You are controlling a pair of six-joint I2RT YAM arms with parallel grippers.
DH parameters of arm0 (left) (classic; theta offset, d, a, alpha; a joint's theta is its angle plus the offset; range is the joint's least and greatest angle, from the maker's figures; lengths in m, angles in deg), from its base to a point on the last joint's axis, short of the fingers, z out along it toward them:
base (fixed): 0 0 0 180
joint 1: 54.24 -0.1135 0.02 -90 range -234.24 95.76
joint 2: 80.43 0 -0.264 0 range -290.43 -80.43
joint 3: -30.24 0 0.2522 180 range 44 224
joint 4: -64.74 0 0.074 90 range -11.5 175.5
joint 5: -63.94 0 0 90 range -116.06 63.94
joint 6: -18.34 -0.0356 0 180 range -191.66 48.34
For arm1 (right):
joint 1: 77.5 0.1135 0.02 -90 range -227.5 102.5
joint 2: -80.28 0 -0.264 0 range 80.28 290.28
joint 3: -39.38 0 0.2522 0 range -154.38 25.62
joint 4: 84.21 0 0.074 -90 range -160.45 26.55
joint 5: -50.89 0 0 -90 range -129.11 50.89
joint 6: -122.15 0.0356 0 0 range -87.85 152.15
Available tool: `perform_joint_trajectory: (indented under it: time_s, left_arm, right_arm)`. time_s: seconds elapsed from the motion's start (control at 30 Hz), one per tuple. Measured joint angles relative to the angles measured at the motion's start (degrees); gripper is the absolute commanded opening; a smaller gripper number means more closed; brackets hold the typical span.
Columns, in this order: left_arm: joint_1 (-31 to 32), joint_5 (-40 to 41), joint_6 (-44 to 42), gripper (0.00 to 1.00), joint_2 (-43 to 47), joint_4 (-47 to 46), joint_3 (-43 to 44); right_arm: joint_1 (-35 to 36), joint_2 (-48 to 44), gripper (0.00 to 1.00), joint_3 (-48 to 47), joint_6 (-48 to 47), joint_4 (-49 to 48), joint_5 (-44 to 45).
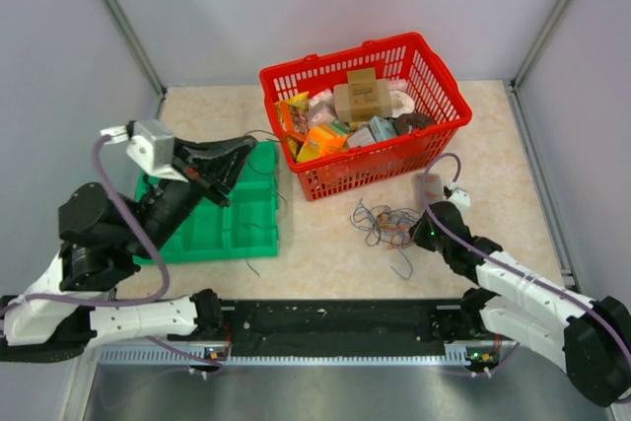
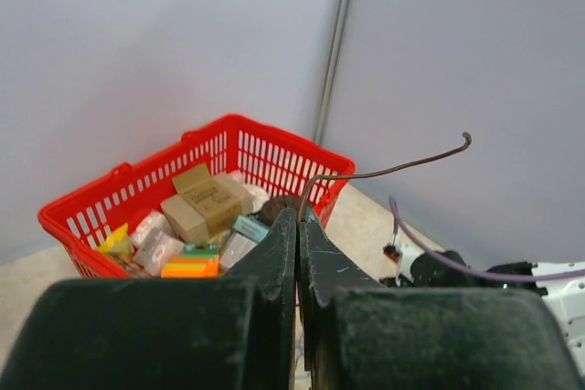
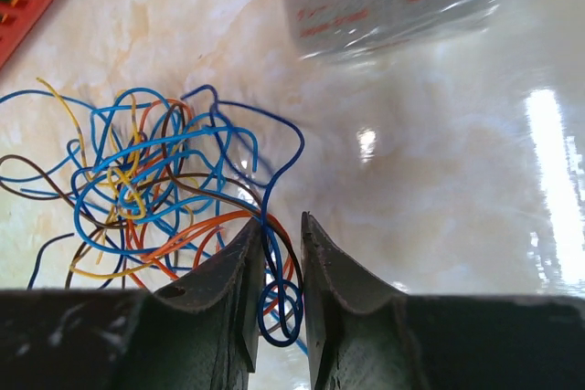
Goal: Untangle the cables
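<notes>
- Cables (image 1: 383, 220): a loose tangle of thin blue, orange, yellow and dark strands. It lies on the table (image 1: 493, 145), just near of the red basket (image 1: 375, 167) and right of centre.
- Right gripper (image 3: 279, 218): low over the table at the right, near edge of the tangle. Its jaws stand a narrow gap apart.
- Blue strand (image 3: 266, 235): it runs out of the tangle and down through that gap, ending in a small loop between the fingers. The gap is wider than the strand, so the strand is not pinched.
- Left gripper (image 2: 298, 218): raised above the green tray (image 1: 246, 224) on the left side of the table, well apart from the tangle. Its jaws are pressed together.
- Brown strand (image 2: 393, 171): one thin wire, clamped at the left gripper's tips. It rises from them and arcs off to the right in the air, ending in a small hook.
- Red basket: stands at the far middle of the table, filled with small boxes and packets.
- Stray dark strand (image 1: 252, 268): lies on the table off the tray's near right corner.
</notes>
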Motion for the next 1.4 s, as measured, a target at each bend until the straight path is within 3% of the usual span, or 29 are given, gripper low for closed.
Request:
perform_joint_trajectory:
  time_s: [0.33, 0.5, 0.57, 0.73, 0.83, 0.97, 1.17, 1.4]
  left_arm:
    - [0.0, 3.7, 8.0, 0.0, -2.5, 8.3, -9.3]
    - [-1.2, 11.3, 10.1, 0.0, -4.2, 13.5, -8.2]
    - [-6.8, 12.4, 11.0, 0.0, -5.9, 16.7, -5.2]
    - [-31.5, 5.2, 12.5, 0.0, -8.4, 18.3, -2.8]
    - [-43.0, -4.3, 13.8, 0.0, -11.3, 17.4, -2.5]
    - [-53.9, -15.1, 17.9, 0.0, -18.6, 13.6, -0.3]
    - [-60.5, -23.4, 23.7, 0.0, -27.1, 9.9, 0.0]
    - [-62.4, -28.4, 28.7, 0.0, -29.5, 3.8, -0.9]
  right_arm:
    - [-3.5, -4.7, 0.23, 0.7, -1.5, 2.1, 0.4]
    - [-3.6, -4.7, 0.23, 1.0, -1.9, 2.3, 0.4]
    - [-3.6, -4.7, 0.23, 1.0, -2.1, 2.5, 0.4]
    - [-3.6, -5.3, 0.23, 1.2, -2.5, 2.4, 0.0]
    - [-3.6, -6.5, 0.24, 1.8, -2.5, 2.4, 0.0]
    - [-3.6, -6.9, 0.24, 2.2, -2.6, 2.4, -0.2]
    - [-3.6, -7.1, 0.24, 2.2, -3.0, 2.4, -0.5]
    - [-3.6, -7.4, 0.25, 2.4, -3.4, 2.3, -1.2]
